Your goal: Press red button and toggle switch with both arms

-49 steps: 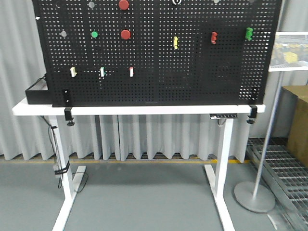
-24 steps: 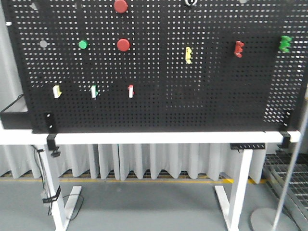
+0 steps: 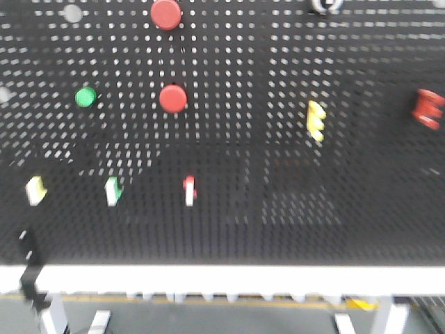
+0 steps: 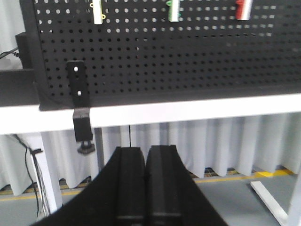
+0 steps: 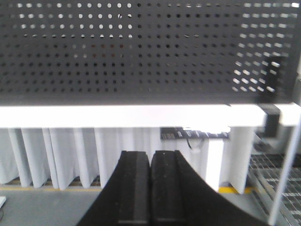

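On the black pegboard [image 3: 278, 229] in the front view, the larger red button [image 3: 166, 12] sits at the top edge, with a slightly smaller red button [image 3: 173, 98] below it. The toggle switch [image 3: 325, 4] is cut off by the frame's top edge at the right. Neither arm shows in this view. In the left wrist view my left gripper [image 4: 146, 149] is shut and empty, low in front of the white table edge [image 4: 188, 110]. My right gripper [image 5: 150, 153] is likewise shut and empty below the table edge [image 5: 117, 115].
A green button [image 3: 85, 96], a yellow knobbly piece [image 3: 316, 120] and a red knobbly piece [image 3: 427, 108] are on the board. Small white switches [image 3: 188, 189] line a lower row. Black clamps [image 4: 83, 132] [image 5: 272, 117] hold the board to the table.
The front view has closed in on the pegboard: buttons and switches appear much larger and blurred, and the table legs and floor have mostly dropped out of frame.
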{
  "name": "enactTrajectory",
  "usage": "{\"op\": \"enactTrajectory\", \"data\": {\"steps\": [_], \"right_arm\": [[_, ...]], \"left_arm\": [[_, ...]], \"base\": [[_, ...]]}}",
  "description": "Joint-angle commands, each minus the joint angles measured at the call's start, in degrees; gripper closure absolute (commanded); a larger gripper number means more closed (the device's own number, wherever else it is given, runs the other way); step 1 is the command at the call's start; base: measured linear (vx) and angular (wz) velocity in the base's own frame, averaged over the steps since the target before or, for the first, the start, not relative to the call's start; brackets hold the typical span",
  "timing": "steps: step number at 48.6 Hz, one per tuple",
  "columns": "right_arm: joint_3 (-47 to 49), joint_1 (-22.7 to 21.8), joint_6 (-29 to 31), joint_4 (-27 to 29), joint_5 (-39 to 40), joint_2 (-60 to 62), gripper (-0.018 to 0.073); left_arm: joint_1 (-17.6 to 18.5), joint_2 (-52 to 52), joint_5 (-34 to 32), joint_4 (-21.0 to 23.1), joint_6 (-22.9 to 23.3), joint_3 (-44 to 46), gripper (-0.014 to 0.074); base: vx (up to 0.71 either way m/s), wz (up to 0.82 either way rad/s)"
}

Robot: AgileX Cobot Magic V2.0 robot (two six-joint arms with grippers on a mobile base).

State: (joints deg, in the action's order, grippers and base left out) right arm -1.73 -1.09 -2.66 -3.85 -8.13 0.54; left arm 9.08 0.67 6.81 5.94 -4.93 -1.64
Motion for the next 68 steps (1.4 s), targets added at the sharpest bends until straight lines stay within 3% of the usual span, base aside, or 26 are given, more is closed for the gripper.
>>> {"op": "enactTrajectory", "data": {"steps": [1, 25, 68], "right_arm": [[-0.66, -0.29, 0.35, -0.17, 4.55, 1.04, 0.0562], [-0.66, -0.29, 0.35, -0.17, 4.55, 1.04, 0.0562], [-0.66, -0.29, 0.35, -0.17, 4.67, 1.04, 0.0562]], "left_arm": [[0.13, 0.91, -4.68, 0.19, 0.49, -1.88, 0.0594], [0.13, 0.91, -4.68, 0.19, 0.49, -1.88, 0.0594], [0.13, 0.91, -4.68, 0.19, 0.49, -1.88, 0.0594]], "base": [[0.40, 0.05], [0.26, -0.02], [0.02, -0.01]]}}
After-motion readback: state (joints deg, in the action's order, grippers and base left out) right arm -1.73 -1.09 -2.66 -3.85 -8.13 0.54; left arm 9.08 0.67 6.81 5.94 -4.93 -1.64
